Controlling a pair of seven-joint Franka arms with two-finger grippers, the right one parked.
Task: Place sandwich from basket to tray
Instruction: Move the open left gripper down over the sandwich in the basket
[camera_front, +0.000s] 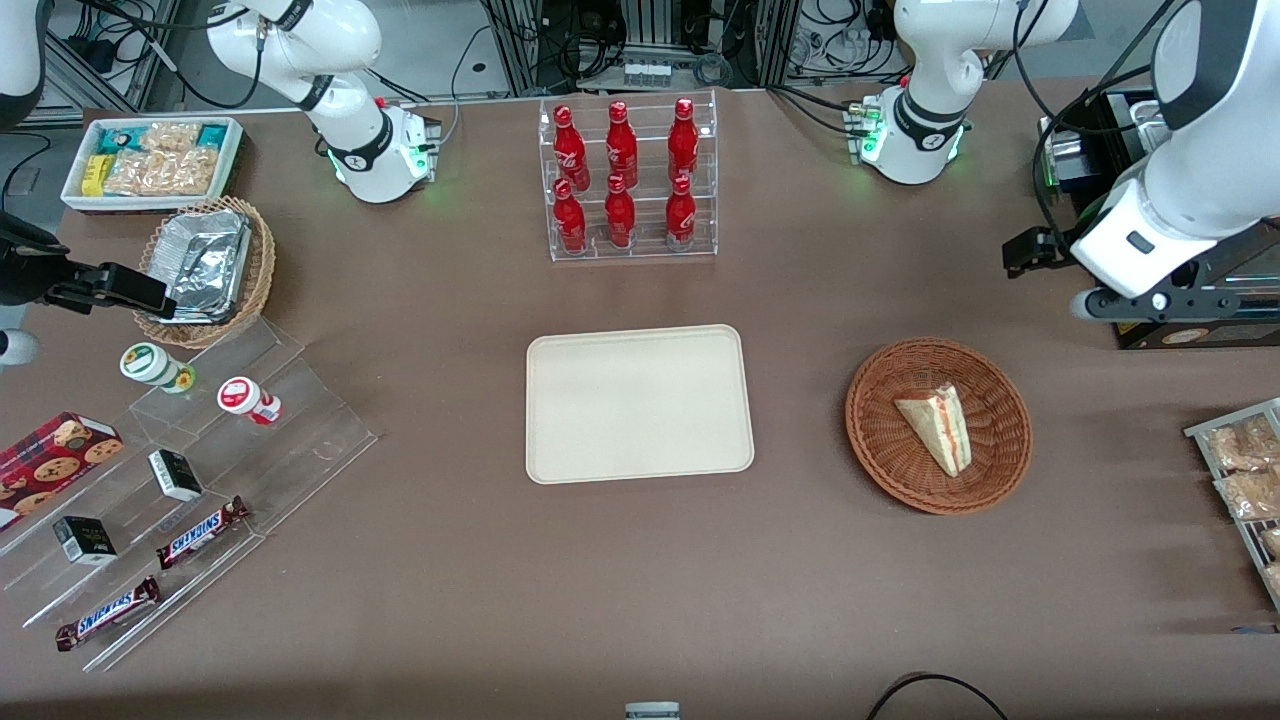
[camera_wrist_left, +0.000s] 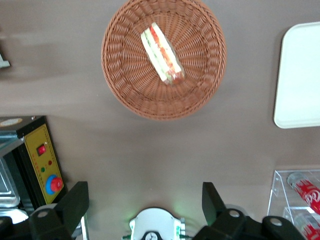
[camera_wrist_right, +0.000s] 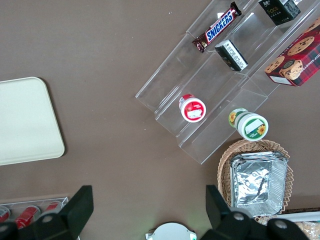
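The sandwich (camera_front: 938, 427), a pale triangular wedge with red, orange and green filling at its edge, lies in the reddish-brown wicker basket (camera_front: 885, 455). In the left wrist view the sandwich (camera_wrist_left: 162, 53) rests near the middle of the basket (camera_wrist_left: 120, 75). The cream-beige tray (camera_front: 638, 403) sits flat at the table's centre with nothing on it; one of its edges shows in the wrist view, tray (camera_wrist_left: 300, 75). My left gripper (camera_wrist_left: 145, 192) hangs high over the table, farther from the front camera than the basket, open and holding nothing. In the front view the gripper (camera_front: 1035, 252) sits toward the working arm's end.
A clear rack of red bottles (camera_front: 627, 180) stands farther from the front camera than the tray. A black and yellow control box (camera_wrist_left: 37, 160) stands beside the gripper. Bagged snacks on a wire rack (camera_front: 1245, 470) lie at the working arm's end. Acrylic steps with candy bars (camera_front: 200, 470) are at the parked arm's end.
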